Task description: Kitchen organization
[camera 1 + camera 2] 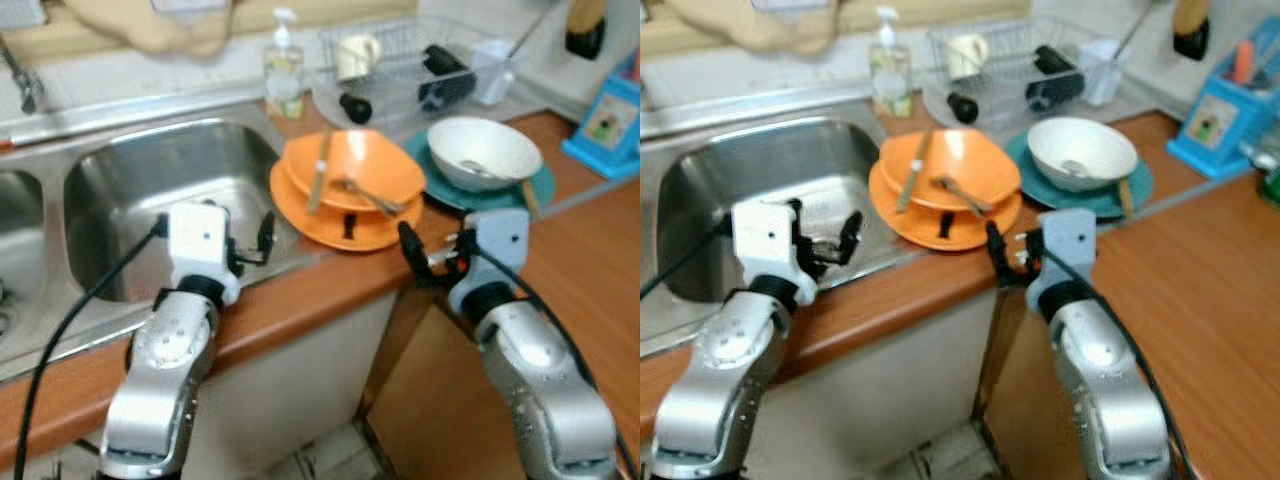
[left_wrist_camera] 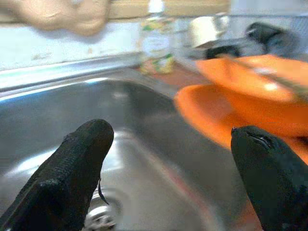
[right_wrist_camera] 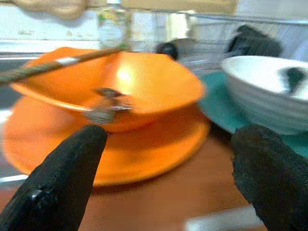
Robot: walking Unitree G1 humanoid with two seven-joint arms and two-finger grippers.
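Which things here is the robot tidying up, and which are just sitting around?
Likely for the job:
orange bowl on orange plate
white bowl on teal plate
sink
left gripper, right gripper, both open

Just lying about:
soap bottle
drying rack
blue box
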